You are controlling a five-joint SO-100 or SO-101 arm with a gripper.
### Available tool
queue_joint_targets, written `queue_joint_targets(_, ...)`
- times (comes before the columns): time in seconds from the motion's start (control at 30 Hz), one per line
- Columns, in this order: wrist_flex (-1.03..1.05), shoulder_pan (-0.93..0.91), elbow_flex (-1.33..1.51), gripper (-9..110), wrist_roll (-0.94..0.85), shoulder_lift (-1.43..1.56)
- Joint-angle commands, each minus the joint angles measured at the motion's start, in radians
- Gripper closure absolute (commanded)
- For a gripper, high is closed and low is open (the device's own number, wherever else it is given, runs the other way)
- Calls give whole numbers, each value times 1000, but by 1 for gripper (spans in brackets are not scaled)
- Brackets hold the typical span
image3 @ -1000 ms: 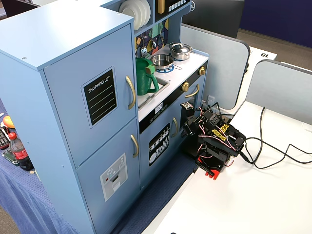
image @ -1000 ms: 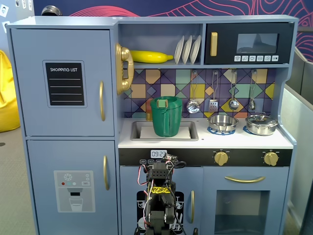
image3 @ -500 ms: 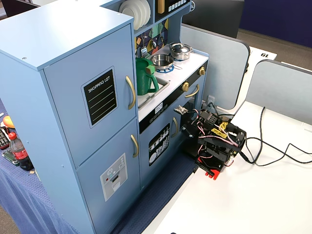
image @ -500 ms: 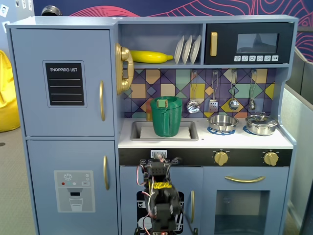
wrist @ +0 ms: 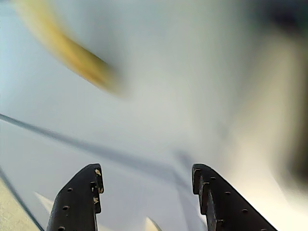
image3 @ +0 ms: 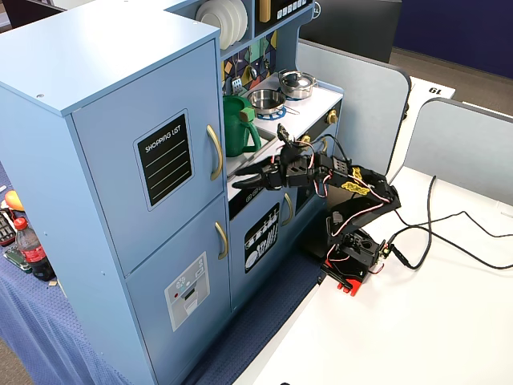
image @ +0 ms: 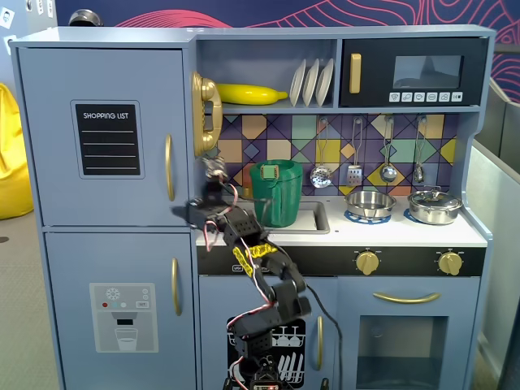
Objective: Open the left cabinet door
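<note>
The left cabinet door [image: 106, 130] is blue-grey, with a black "SHOPPING LIST" panel and a vertical gold bar handle [image: 169, 166]. It is shut in both fixed views [image3: 136, 172]. My gripper [image: 182, 213] is open and empty. It points at the door's right edge, just below the handle's lower end and above the seam to the lower door. In a fixed view from the side, the gripper [image3: 240, 182] sits to the right of the handle's lower end, close to the cabinet front. In the wrist view the gripper [wrist: 147, 171] faces the blurred door, with the handle [wrist: 72, 53] a gold streak at the upper left, apart from the fingers [wrist: 82, 197].
The lower door with the dispenser picture [image: 122, 317] is shut below. A green pitcher [image: 276, 191] stands in the sink, right of my arm. A gold toy phone [image: 205, 114] hangs above the gripper. The dish-rack door [image: 284, 357] is behind my arm. Cables [image3: 449, 224] lie on the white table.
</note>
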State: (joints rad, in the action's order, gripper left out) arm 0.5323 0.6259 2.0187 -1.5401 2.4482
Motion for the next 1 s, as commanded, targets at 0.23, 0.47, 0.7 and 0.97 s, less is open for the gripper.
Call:
queue_joint_targets(0.23, -150, 34, -239, 84, -181, -147)
queue_joint_targets(0.47, -250, 60, -322, 85, -198, -256)
queue_joint_targets(0.7, -201, 233, -397, 87, -207, -275)
queue_joint_targets(0.97, -12, 337, -337, 88, -187, -89)
